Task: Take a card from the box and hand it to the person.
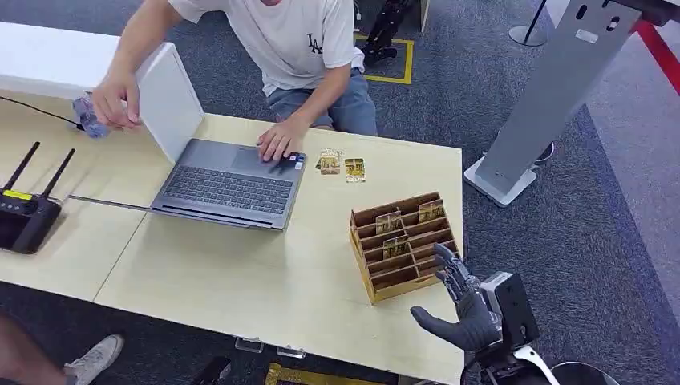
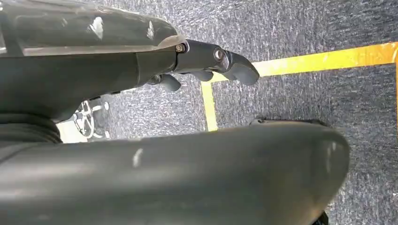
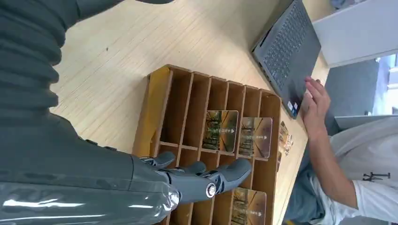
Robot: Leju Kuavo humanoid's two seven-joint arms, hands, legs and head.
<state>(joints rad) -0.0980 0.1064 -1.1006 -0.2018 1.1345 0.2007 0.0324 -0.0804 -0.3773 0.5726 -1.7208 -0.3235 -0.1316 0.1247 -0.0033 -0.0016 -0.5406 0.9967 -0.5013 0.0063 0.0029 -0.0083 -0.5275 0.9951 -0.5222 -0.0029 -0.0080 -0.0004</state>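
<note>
The wooden slotted box (image 1: pixel 377 282) stands near the table's right front corner, with three cards upright in its slots, among them one (image 1: pixel 389 222) at the back. My right hand (image 1: pixel 465 309) hovers at the box's near right corner, fingers spread and holding nothing. In the right wrist view its fingers (image 3: pixel 206 180) reach over the box (image 3: pixel 157 108), just short of the cards (image 3: pixel 221 130). My left hand (image 2: pixel 155 61) hangs over carpet, holding nothing. The person (image 1: pixel 297 40) sits across the table with one hand (image 1: pixel 281 143) on a laptop.
An open grey laptop (image 1: pixel 228 188) lies mid-table. Two loose cards (image 1: pixel 342 165) lie beside it, behind the box. A black remote controller sits at the left edge. The person's other hand (image 1: pixel 112 100) holds nothing. A grey stand base (image 1: pixel 501 180) stands on the carpet to the right.
</note>
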